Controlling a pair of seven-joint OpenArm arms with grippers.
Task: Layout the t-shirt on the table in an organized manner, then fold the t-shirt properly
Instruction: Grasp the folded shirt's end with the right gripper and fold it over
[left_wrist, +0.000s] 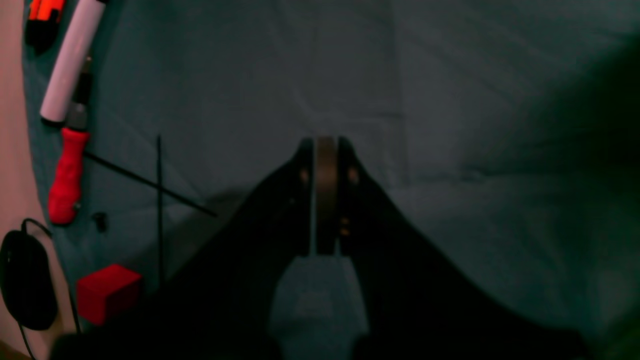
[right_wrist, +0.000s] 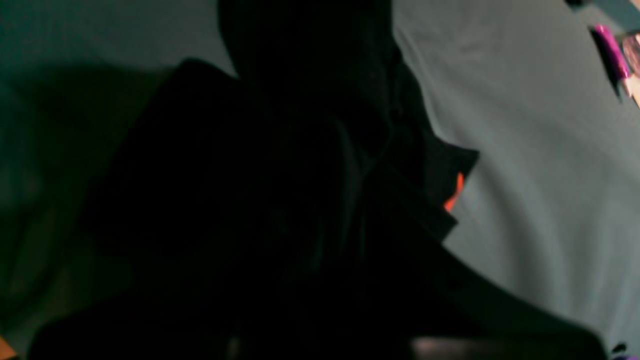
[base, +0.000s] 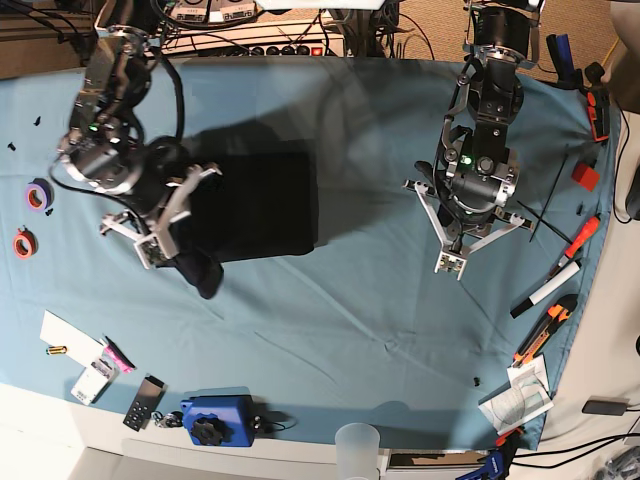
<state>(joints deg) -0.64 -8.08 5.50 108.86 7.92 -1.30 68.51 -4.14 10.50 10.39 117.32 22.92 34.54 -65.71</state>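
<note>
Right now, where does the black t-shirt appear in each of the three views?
Left wrist: not in view; only the shut left gripper above the table.
Right wrist: the t-shirt fills the centre and lower frame.
Base: left of centre, at the right gripper.
Shared landmark: the blue table cloth.

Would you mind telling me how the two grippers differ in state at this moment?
The right gripper is shut on a hanging corner of the large black fabric t-shirt; the left gripper is shut and holds nothing. The right gripper is over the t-shirt's edge, whereas the left gripper is over bare light blue cloth-covered table, well away from it. Both point downward.
</note>
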